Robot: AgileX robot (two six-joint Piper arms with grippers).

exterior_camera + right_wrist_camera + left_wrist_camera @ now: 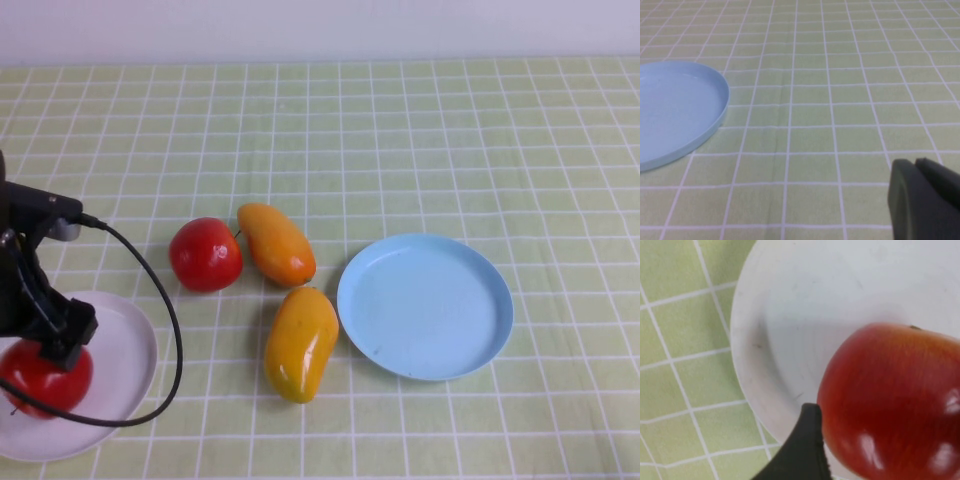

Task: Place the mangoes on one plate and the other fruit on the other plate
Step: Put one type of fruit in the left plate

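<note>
One apple (pixel 45 378) lies on the white plate (pixel 125 365) at the near left of the table; from the left wrist it fills much of the picture (pixel 890 400), with the plate (pixel 790 315) under it. The left gripper (pixel 55 345) stands directly over this apple, its jaws spread wide around the fruit. One dark fingertip (pixel 802 450) shows just beside the apple's skin; whether it touches, I cannot tell.

The second apple (pixel 205 254) rests on the green checked cloth (pixel 400 130), near the white plate. Just beside it is the orange mango (pixel 276 244), and the yellow mango (pixel 300 342) lies in front of that one, its upper end close to it. The blue plate (pixel 425 305) is to the right of both mangoes, close to the yellow one.

The right gripper (pixel 925 200) is over bare cloth, jaws closed, apart from the blue plate (pixel 675 110).
</note>
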